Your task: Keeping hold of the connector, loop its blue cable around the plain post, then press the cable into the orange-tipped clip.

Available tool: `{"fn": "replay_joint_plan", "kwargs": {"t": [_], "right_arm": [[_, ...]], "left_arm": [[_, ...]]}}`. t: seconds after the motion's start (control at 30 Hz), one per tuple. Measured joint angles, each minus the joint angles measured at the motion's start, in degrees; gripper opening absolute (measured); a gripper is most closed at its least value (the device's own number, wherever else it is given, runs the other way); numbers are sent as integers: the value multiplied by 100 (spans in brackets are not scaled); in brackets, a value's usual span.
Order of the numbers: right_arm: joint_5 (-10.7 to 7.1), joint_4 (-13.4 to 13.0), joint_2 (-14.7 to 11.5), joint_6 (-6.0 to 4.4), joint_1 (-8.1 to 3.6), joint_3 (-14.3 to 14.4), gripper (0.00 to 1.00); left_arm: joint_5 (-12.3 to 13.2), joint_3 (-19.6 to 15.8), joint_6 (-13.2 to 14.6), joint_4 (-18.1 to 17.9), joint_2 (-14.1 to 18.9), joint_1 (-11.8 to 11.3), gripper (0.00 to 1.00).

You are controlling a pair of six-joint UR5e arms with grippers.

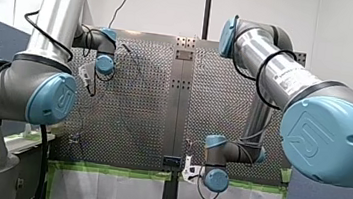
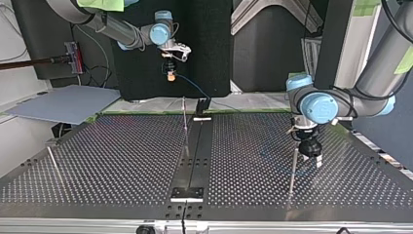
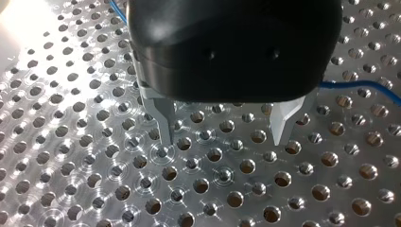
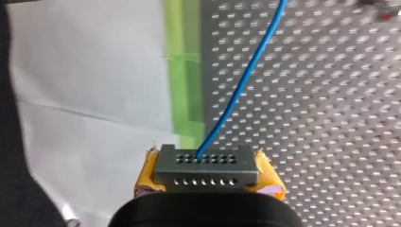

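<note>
**We are carrying the connector, with the loop around the post not yet made**

Our right gripper (image 2: pixel 170 73) is clamping the grey perforated metal connector (image 4: pixel 206 166) between its yellow pads (image 4: pixel 147 174), raised above the green-taped edge of the perforated metal table (image 4: pixel 331 118). The thin blue cable (image 4: pixel 246 75) is trailing from it across the board. Our left gripper (image 3: pixel 222 126) is hovering low, metal fingers (image 3: pixel 163 118) spread wide and empty, beside a thin upright metal post (image 2: pixel 293 168). We judge the looping is only starting: next, the connector needs sweeping around the plain post with the grip kept firm.

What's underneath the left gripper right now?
Only bare perforated table lies under my left gripper, its fingers open. The blue cable runs beside it; its body covers the rest.
</note>
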State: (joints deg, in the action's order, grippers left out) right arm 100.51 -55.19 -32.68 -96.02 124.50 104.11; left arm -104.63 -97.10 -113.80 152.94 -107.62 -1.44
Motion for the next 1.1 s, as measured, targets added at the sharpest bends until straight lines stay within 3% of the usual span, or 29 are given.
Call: {"fn": "replay_joint_plan", "kwargs": {"t": [0.2, 0.53, 0.77, 0.93, 1.1], "right_arm": [[54, -43, -366, 33, 0, 162, 0], [365, -412, -976, 27, -71, 680, 0], [361, -440, -1371, 36, -163, 727, 0], [382, -463, -1630, 96, -197, 728, 0], [397, -563, -1607, 113, -201, 738, 0]], "left_arm": [[6, -1, -22, -4, -1, -8, 100], [34, 0, -112, -34, 0, -51, 100], [57, 0, -135, -29, -1, -63, 100], [68, 1, -139, -25, -1, -65, 100], [69, -1, -140, -24, 0, -64, 100]]}}
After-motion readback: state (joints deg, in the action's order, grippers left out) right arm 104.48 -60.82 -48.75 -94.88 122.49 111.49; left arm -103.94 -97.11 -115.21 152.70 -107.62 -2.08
